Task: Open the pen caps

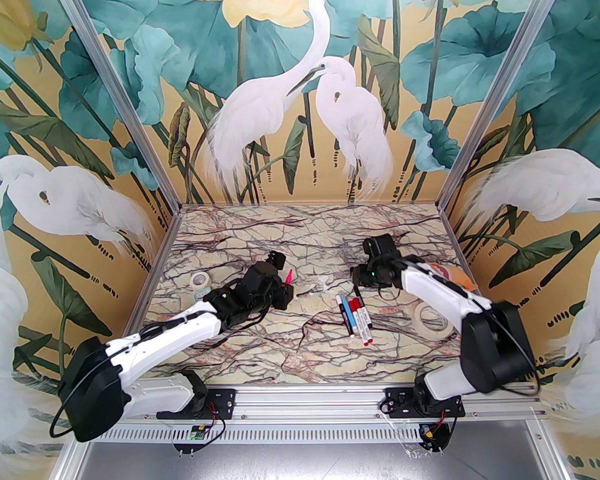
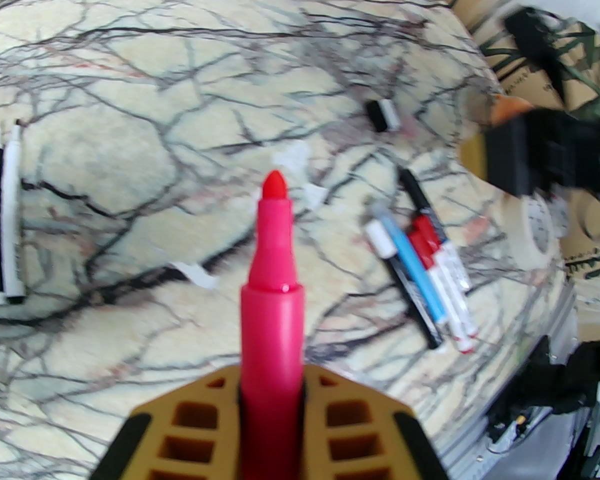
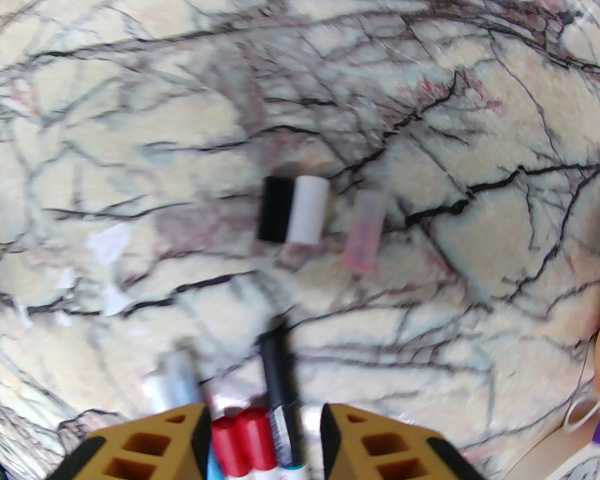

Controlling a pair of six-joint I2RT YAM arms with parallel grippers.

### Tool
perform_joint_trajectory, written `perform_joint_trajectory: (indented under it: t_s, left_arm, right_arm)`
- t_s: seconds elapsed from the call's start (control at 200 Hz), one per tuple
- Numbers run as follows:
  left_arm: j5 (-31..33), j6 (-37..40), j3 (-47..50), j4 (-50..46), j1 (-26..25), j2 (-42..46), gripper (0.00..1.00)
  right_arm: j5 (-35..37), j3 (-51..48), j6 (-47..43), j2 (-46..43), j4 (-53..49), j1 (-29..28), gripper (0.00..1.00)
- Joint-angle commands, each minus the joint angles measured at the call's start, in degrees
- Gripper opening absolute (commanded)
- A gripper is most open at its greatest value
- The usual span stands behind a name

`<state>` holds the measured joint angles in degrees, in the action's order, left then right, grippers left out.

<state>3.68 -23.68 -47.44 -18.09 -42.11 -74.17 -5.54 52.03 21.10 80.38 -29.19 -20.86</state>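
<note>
Clamping a bright pink plastic marker [image 2: 272, 278] by its barrel, the left gripper [image 2: 272, 383] has its tan fingers closed tight on either side, and the marker's red felt tip stands bare and uncapped, pointing away over the veined marble-patterned table [image 2: 130, 93]. On the table beyond that tip and to the right lies a loose bunch of slim markers [image 2: 420, 273]: one black with a white cap, one blue, two white-barrelled with red caps, and one thin black one, all side by side and touching. Two more slim markers [image 2: 2, 213], one black-barrelled and one white, lie together well apart at the table's far left. The right gripper [image 3: 265, 438] hangs above the bunch with its fingers parted and nothing held between them. Just beyond it, a short black plastic cap [image 3: 275, 209] and a short white plastic cap [image 3: 307, 210] lie touching, with a translucent pinkish cap [image 3: 364, 237] just beside them. A roll of pale tape [image 1: 432, 320] rests under the right arm.
</note>
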Motion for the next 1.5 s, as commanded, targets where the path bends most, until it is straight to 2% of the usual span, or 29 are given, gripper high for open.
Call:
perform_joint_trajectory:
  t_s: [0.0,0.135,0.355,0.36,0.455,0.68,0.995,1.495]
  left_arm:
    - [3.2,4.0,-2.9,-1.7,1.3,-4.0,0.01]
    - [7.9,5.1,-6.5,-3.1,2.2,-9.1,0.0]
    - [14.0,6.2,-13.8,-7.0,3.5,-19.0,0.0]
    - [14.1,6.2,-13.9,-7.1,3.6,-19.3,0.0]
    - [14.4,6.7,-16.8,-8.2,4.6,-23.3,0.0]
    - [13.7,7.7,-20.0,-8.4,7.4,-29.9,0.0]
    - [10.8,9.0,-19.2,-6.3,11.2,-33.5,0.03]
    - [11.7,9.7,-20.0,-6.3,12.4,-36.8,0.07]
  right_arm:
    - [0.3,-4.0,3.0,-7.8,4.6,-2.3,0.51]
    - [-4.8,-9.8,4.6,-19.0,6.8,-3.2,0.61]
    - [-12.1,-14.7,6.2,-30.9,6.9,-3.3,0.81]
    - [-12.3,-14.7,6.2,-31.3,6.8,-3.3,0.85]
    - [-15.0,-15.6,6.6,-34.3,5.8,-3.3,1.0]
    - [-20.5,-16.8,7.2,-39.0,5.2,-3.3,0.99]
    - [-20.1,-17.1,7.2,-39.9,3.8,-3.3,0.99]
    - [-17.7,-16.5,7.4,-40.7,1.4,-3.3,0.99]
